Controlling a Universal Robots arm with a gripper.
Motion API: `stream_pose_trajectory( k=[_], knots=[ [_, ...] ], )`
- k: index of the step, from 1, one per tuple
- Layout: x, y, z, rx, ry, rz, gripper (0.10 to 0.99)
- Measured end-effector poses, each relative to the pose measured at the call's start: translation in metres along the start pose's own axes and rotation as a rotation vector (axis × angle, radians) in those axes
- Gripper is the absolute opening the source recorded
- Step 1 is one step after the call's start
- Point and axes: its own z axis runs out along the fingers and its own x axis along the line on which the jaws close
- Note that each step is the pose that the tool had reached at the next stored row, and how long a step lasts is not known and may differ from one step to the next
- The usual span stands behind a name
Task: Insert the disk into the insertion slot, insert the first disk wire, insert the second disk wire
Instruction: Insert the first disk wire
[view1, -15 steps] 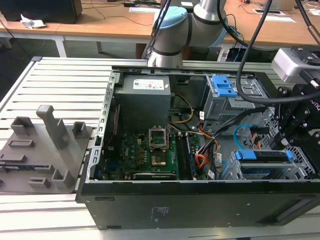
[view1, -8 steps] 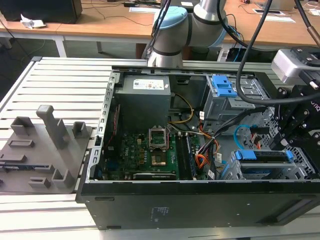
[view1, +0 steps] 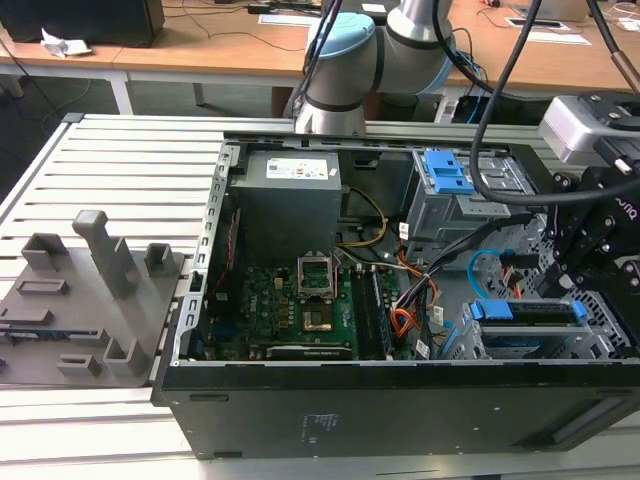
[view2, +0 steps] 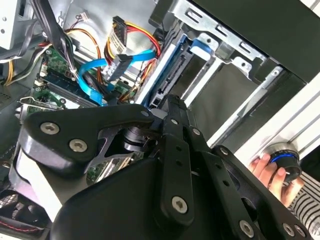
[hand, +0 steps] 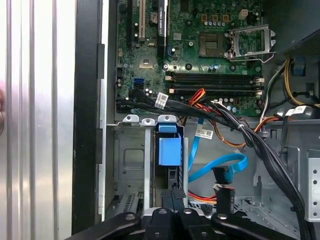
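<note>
Exterior view. Slatted metal surface (view1: 130, 160) carries an open black computer case (view1: 400, 410), centre to right of frame. Inside: grey power supply (view1: 290, 200) upper centre, green motherboard (view1: 285, 310) below it (processor socket (view1: 318, 285) bare, frame lifted). Tall grey bay (view1: 440, 210) with blue latch (view1: 446, 172), upper right. Grey moulded fixture (view1: 100, 270) at left. Wooden desks (view1: 200, 45) along the top.

The disk (hand: 168, 150) wears a smooth bright-blue plastic frame; the insertion slot (hand: 131, 160) is bare silver sheet metal, perforated, with a dull sheen. The second disk wire (hand: 220, 167) has a glossy light-blue plastic jacket. The computer case (view1: 400, 410) is matt black painted metal, the table (view1: 120, 160) ribbed satin aluminium
</note>
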Motion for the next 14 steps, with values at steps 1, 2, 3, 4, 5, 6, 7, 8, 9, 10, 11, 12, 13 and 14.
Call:
stream_pose_trajectory(
  k=[1,2,3,4,5,6,7,8,9,10,11,12,13,14],
  knots=[
    [-0.0029,0.0000,-0.0001,0.000,0.0003,0.000,0.106],
    [-0.0057,0.0001,-0.0002,0.000,0.0003,0.000,0.106],
    [-0.0119,0.0002,-0.0001,0.000,0.0000,0.000,0.106],
    [-0.0145,0.0002,-0.0001,0.000,0.0001,0.000,0.106],
    [-0.0224,0.0003,-0.0001,0.000,0.0002,0.000,0.106],
    [-0.0313,0.0005,-0.0002,0.000,0.0003,0.000,0.106],
    [-0.0397,0.0006,-0.0002,0.000,0.0001,0.000,0.106],
    [-0.0425,0.0007,-0.0001,0.000,-0.0001,0.000,0.106],
    [-0.0425,0.0007,-0.0001,0.000,0.0000,0.000,0.106],
    [-0.0425,0.0007,-0.0001,0.000,0.0000,0.000,0.106],
    [-0.0425,0.0007,-0.0002,0.000,0.0002,0.000,0.106],
    [-0.0425,0.0007,-0.0002,0.000,0.0002,0.000,0.106],
    [-0.0426,0.0007,-0.0002,0.000,0.0002,0.000,0.106],
    [-0.0426,0.0007,-0.0002,0.000,0.0002,0.000,0.169]
  ],
)
